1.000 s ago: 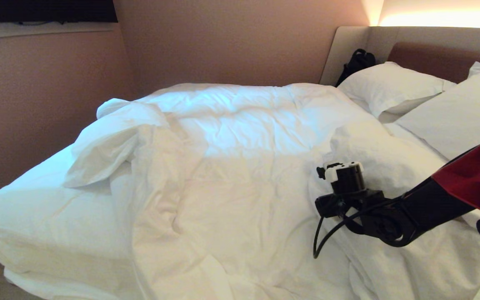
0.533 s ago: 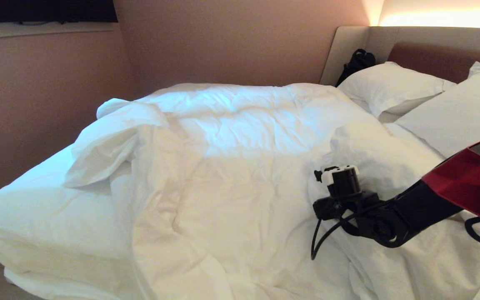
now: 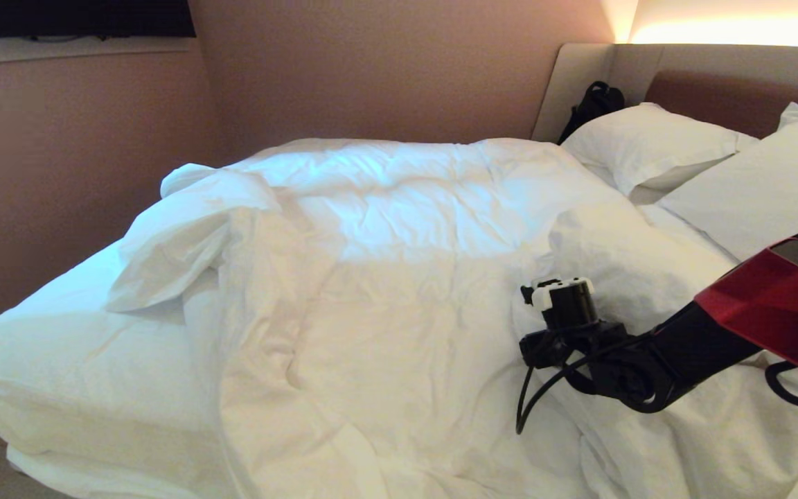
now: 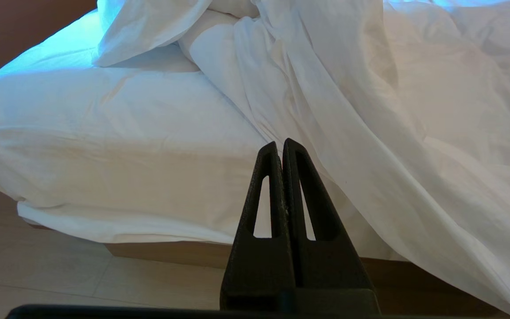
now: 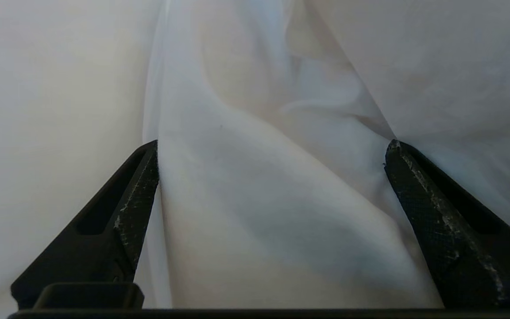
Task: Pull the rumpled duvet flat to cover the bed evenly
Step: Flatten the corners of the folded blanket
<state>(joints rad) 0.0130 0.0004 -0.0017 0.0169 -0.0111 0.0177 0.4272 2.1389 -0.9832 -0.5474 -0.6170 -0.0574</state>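
Duvet (image 3: 399, 229): lies bunched over the middle and right of the bed (image 3: 46, 360), a thick fold turned back at its left end, so the bare sheet (image 3: 59, 346) shows at the near left corner. It is not yet flat or even.
Turned-back fold (image 3: 184, 229): sits on the far left part of the duvet, doubled over itself; judged to be the slack that must be drawn toward the uncovered corner.
Right gripper (image 5: 272, 153): reaches over the near right of the duvet, fingers spread wide to either side of a raised ridge of cloth, tips at or in the fabric. Nothing is pinched yet; the wide stance looks meant to take in a full handful before closing.
Ridge of cloth (image 5: 255, 177): stands up between the two fingers, a ready place to grip.
Left gripper (image 4: 281, 148): parked low at the near left side of the bed, fingers pressed together on nothing, pointing at the mattress edge.
Pillows (image 3: 655, 142): at the far right by the headboard (image 3: 731, 97), just clear of the duvet's top edge.
Step in hand: judged as setting up a grasp on the near right portion.
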